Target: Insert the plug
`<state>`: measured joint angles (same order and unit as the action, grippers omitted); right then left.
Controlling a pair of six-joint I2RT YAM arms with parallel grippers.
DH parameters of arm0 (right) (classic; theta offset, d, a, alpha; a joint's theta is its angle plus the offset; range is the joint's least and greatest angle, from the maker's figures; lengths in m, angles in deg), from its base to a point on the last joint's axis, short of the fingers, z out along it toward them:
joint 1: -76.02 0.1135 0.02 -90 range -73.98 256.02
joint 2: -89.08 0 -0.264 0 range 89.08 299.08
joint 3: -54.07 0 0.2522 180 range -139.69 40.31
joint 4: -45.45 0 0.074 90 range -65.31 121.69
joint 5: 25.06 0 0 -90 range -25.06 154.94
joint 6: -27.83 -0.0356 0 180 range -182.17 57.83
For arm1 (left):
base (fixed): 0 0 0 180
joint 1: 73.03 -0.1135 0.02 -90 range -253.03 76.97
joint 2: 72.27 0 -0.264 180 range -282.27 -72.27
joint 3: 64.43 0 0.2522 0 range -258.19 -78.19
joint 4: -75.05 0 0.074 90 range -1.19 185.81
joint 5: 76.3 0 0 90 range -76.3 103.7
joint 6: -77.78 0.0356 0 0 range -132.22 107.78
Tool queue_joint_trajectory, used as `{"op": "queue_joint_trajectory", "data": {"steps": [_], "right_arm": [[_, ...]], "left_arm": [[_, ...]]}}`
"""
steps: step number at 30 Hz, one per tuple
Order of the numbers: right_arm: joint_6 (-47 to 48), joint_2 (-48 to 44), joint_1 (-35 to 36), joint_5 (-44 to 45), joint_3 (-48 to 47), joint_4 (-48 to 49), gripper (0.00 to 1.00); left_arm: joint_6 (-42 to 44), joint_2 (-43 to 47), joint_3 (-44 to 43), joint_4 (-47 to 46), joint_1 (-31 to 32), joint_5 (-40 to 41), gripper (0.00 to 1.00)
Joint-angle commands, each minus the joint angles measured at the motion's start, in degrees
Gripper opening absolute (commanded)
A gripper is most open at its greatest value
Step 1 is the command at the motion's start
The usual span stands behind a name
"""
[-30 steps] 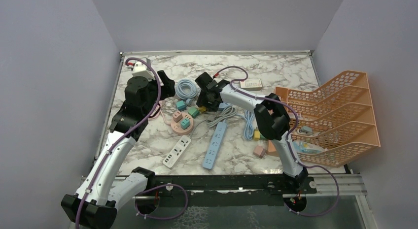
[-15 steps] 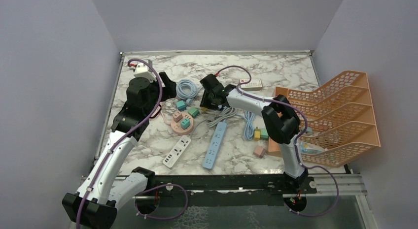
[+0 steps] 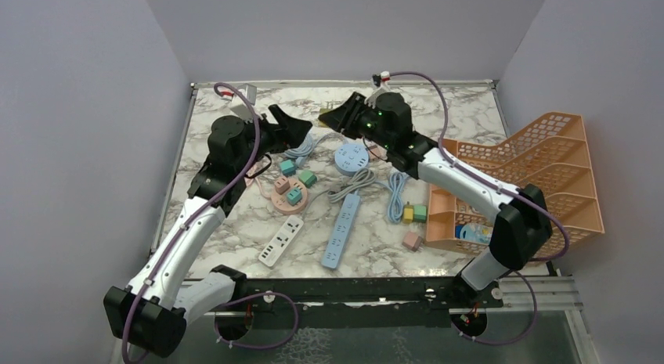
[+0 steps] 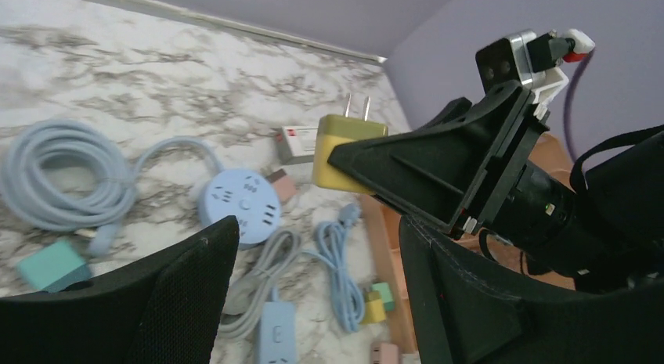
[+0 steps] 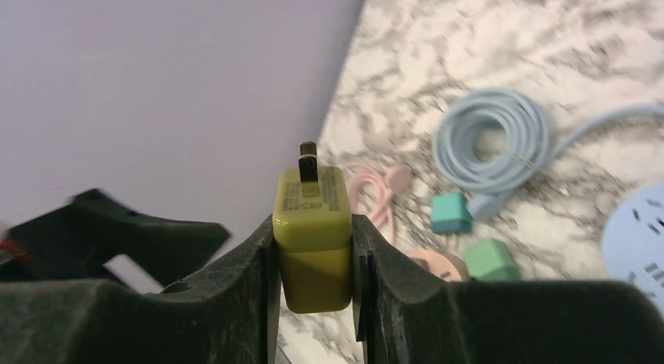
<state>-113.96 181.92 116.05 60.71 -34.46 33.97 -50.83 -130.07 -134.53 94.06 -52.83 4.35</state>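
Observation:
My right gripper (image 5: pixel 313 237) is shut on a yellow plug (image 5: pixel 313 246) with its two prongs pointing up. It holds the plug in the air above the back of the table (image 3: pixel 333 113). The plug also shows in the left wrist view (image 4: pixel 344 149). My left gripper (image 4: pixel 313 301) is open and empty, facing the plug from the left (image 3: pixel 296 129). A round light-blue power strip (image 3: pixel 351 156) lies flat on the marble below and between the grippers; it also shows in the left wrist view (image 4: pixel 239 207).
A round pink power strip (image 3: pixel 274 198) carries a pink cube and a teal cube, with more teal cubes just behind it. A white strip (image 3: pixel 281 240) and a long blue strip (image 3: pixel 341 231) lie nearer. A coiled blue cable (image 3: pixel 297 139) is under the left gripper. An orange file rack (image 3: pixel 525 184) stands right.
My right gripper has risen off the table with the yellow plug, uncovering the round blue strip. My left gripper has moved right, toward the plug.

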Motion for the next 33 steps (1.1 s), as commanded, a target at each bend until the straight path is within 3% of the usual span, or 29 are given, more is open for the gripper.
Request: {"op": "queue_joint_trajectory", "data": {"steps": [1, 7, 14, 24, 29, 33], "right_arm": [[-0.53, -5.91, -0.31, -5.45, 1.91, 13.62, 0.24], [-3.36, -10.57, -0.63, -12.12, 4.87, 22.2, 0.24], [-6.53, -13.05, -1.19, -17.86, 7.2, 29.46, 0.24], [-10.45, -13.37, -2.32, -23.51, 8.1, 34.54, 0.23], [-12.37, -12.41, -2.42, -27.64, 8.14, 36.77, 0.23], [-13.76, -11.83, -2.5, -30.92, 7.94, 37.84, 0.24]], "left_arm": [[-9.94, -1.61, -0.05, -13.81, 2.42, -10.56, 0.77], [-17.27, -3.59, -0.01, -25.13, 5.62, -15.04, 0.74], [-20.4, -3.41, 0.42, -32.16, 5.81, -14.31, 0.49], [-21.5, -1.12, 3.25, -35.58, 5.81, -12.59, 0.39], [-20.0, -1.36, 2.6, -36.6, 5.83, -13.4, 0.45], [-18.98, -1.51, 2.28, -37.17, 5.85, -14.07, 0.35]]}}
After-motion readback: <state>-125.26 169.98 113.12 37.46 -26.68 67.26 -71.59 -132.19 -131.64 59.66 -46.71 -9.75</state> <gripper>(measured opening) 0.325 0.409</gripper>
